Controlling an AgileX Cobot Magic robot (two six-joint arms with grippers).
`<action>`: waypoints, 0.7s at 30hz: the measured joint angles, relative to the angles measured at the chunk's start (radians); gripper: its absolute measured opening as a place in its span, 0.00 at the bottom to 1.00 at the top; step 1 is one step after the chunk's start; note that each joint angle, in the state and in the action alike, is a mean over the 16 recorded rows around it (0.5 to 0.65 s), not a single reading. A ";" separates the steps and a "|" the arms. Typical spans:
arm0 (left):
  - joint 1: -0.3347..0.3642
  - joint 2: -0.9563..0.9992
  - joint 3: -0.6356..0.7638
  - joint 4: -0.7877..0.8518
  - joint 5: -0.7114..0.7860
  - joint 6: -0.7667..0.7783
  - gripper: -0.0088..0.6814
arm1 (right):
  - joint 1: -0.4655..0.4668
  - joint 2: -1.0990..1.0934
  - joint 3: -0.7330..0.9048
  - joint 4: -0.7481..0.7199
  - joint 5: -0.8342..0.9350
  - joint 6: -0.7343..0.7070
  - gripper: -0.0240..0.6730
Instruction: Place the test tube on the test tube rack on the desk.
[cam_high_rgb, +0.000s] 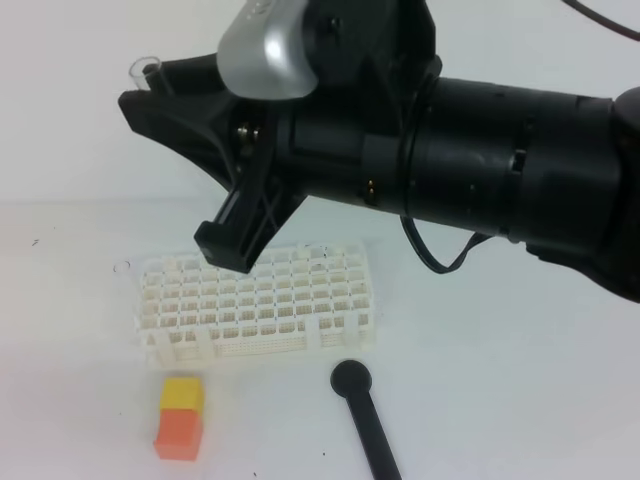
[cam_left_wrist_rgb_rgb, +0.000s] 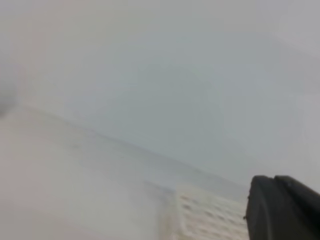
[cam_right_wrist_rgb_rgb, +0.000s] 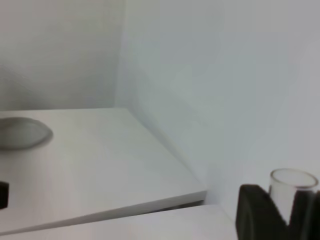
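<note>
The clear test tube (cam_high_rgb: 148, 70) shows only its round rim, poking up past black fingers at the upper left. My right gripper (cam_high_rgb: 150, 97) is shut on it, held high over the scene on an arm that reaches in from the right. The right wrist view shows the same test tube (cam_right_wrist_rgb_rgb: 294, 181) clamped in the right gripper (cam_right_wrist_rgb_rgb: 283, 207). Below, the white test tube rack (cam_high_rgb: 258, 305) stands on the desk (cam_high_rgb: 500, 350). In the left wrist view my left gripper (cam_left_wrist_rgb_rgb: 275, 189) is shut and empty, with a blurred test tube rack (cam_left_wrist_rgb_rgb: 210, 220) beneath it.
A yellow-and-orange block (cam_high_rgb: 181, 417) sits in front of the rack's left end. A black rod with a round knob (cam_high_rgb: 365, 420) lies at the front, right of the block. The big black right arm (cam_high_rgb: 480, 160) hides the back of the desk.
</note>
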 joint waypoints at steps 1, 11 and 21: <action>0.034 0.000 0.000 -0.005 0.004 0.004 0.01 | 0.000 0.000 0.000 0.000 -0.001 0.000 0.21; 0.220 0.000 0.000 -0.019 0.041 0.017 0.01 | 0.000 0.000 0.000 0.003 -0.068 -0.002 0.21; 0.232 0.000 0.000 -0.017 0.050 0.015 0.01 | -0.001 0.000 0.000 -0.113 -0.162 0.155 0.21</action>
